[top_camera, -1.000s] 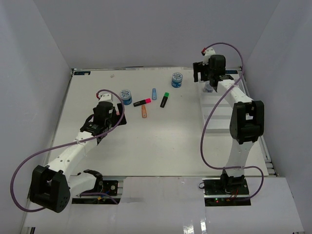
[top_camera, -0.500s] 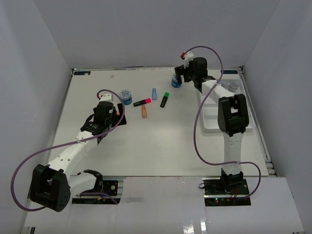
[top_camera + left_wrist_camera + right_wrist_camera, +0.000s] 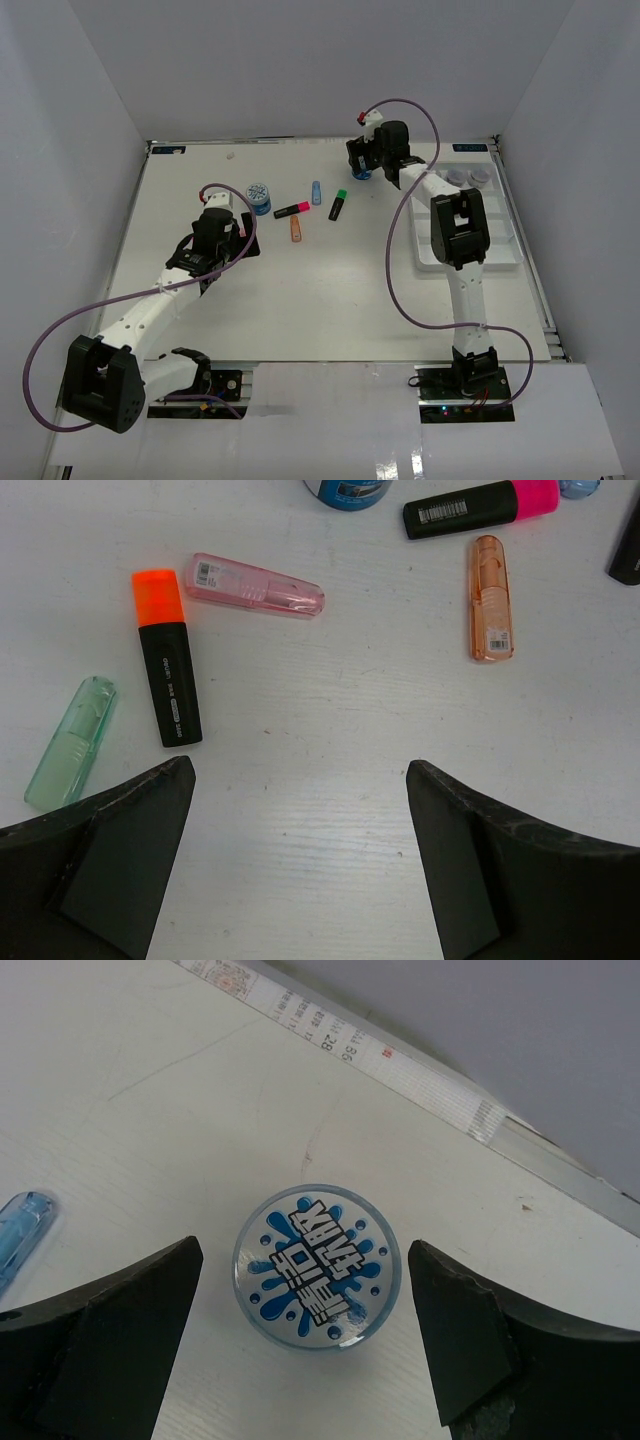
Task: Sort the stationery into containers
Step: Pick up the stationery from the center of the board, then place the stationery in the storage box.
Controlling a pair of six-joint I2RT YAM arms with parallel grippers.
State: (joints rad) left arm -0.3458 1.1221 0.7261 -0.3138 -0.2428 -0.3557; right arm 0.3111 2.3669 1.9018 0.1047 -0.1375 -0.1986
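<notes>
My right gripper [image 3: 362,160] hangs open above a blue-patterned jar [image 3: 317,1265], one finger on each side and neither touching it. The jar [image 3: 362,172] stands on the table left of the white tray [image 3: 500,250]. Two grey-lidded jars [image 3: 457,177] [image 3: 481,176] sit in the tray's far section. My left gripper [image 3: 222,238] is open over bare table [image 3: 300,810]. Ahead of it lie an orange-capped black highlighter [image 3: 167,660], a pastel pink one [image 3: 256,584], a pastel green one [image 3: 70,742], a pastel orange one [image 3: 491,597] and a pink-capped black one [image 3: 480,505].
A second blue-patterned jar [image 3: 258,196], a pastel blue highlighter [image 3: 316,192] and a green-capped black highlighter [image 3: 339,204] lie mid-table. A ruler strip [image 3: 350,1045] runs along the far table edge. White walls enclose the table on three sides.
My right arm has swung left from over the tray's far end to above the blue-patterned jar, jaws still open. The left arm has not moved.
</notes>
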